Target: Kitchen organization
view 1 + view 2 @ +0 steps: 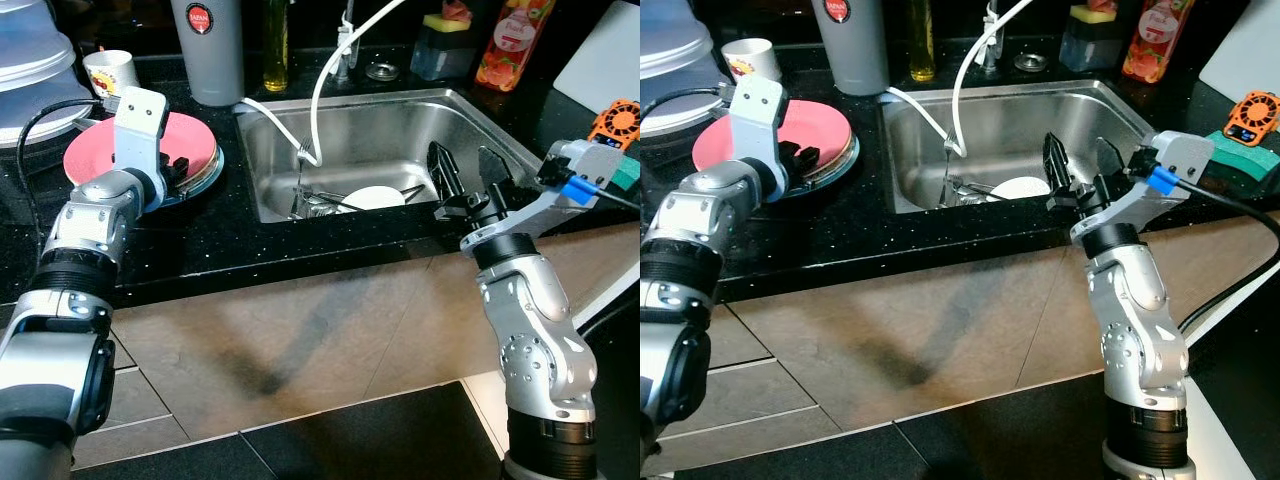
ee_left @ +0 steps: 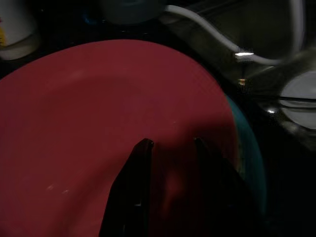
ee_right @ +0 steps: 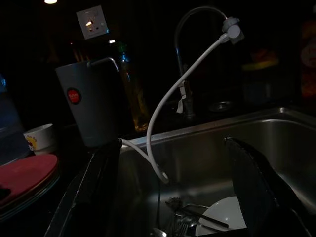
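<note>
Dishes are what we're dealing with: a white plate (image 1: 376, 197) is lying flat at the bottom of the sink (image 1: 480, 120), with cutlery (image 1: 322, 205) piled against it on the side toward our left arm. Our right gripper (image 1: 470, 180) is hovering over the sink's near right corner, fingers spread wide, pointing across the basin toward the back left. So the plate is sitting ahead of and below those fingers, which makes the right arm clearly the nearer one. We're guessing the next move is a dip down and forward.

Room is a bit tight. The white hose (image 1: 322, 80) is dangling into the basin just beyond the cutlery, and the sink's front wall is right under the wrist.

Over on the left, our left gripper (image 2: 170, 148) is hanging just above the pink plate (image 1: 90, 160), fingers slightly apart and holding nothing. That plate is stacked on a blue one (image 2: 249, 163) on the black tabletop (image 1: 220, 230), near a grey tumbler (image 1: 207, 50) and a white mug (image 1: 110, 70).
</note>
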### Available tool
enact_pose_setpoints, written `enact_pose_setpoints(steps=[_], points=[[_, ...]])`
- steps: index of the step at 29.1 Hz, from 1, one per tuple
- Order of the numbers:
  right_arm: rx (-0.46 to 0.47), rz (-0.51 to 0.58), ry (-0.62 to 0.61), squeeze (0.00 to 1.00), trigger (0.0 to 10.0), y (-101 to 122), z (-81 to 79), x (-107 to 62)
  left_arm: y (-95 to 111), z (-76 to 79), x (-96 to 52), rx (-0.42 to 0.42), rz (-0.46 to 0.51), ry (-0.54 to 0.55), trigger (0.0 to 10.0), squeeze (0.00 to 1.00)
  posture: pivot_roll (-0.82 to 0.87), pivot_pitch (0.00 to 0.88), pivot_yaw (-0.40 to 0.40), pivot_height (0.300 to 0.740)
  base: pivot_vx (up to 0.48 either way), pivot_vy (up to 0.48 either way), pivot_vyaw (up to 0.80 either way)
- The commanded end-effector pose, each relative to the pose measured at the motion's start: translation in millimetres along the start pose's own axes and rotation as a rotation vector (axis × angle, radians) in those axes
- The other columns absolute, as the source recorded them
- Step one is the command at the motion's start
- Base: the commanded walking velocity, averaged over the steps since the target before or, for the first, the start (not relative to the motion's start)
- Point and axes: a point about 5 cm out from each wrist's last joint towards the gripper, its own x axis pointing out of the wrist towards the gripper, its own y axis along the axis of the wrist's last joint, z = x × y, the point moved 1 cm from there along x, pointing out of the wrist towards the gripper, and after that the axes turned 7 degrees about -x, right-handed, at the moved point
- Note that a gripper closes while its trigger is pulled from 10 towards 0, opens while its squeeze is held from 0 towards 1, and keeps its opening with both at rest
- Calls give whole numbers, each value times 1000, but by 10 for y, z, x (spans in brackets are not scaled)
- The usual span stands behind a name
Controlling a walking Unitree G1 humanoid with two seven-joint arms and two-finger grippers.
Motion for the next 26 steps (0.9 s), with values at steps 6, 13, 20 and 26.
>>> enact_pose_setpoints(steps=[6,13,20,26], points=[[0,-8,-16,0,10000,-13,27,-32,626,-174,-666,537,111,-350,10000,0,143,87,11,740,0,0,0],[18,-12,6,0,10000,-57,-22,11,225,-612,-1054,769,-281,-422,10000,0,173,84,6,740,0,0,0],[20,-11,7,0,10000,-57,-31,16,-266,-730,-941,928,-447,-303,10000,0,157,78,6,740,0,0,0],[12,-11,2,0,10000,-46,-7,3,-313,-685,-856,989,-447,-283,10000,0,149,75,4,740,0,0,0]])
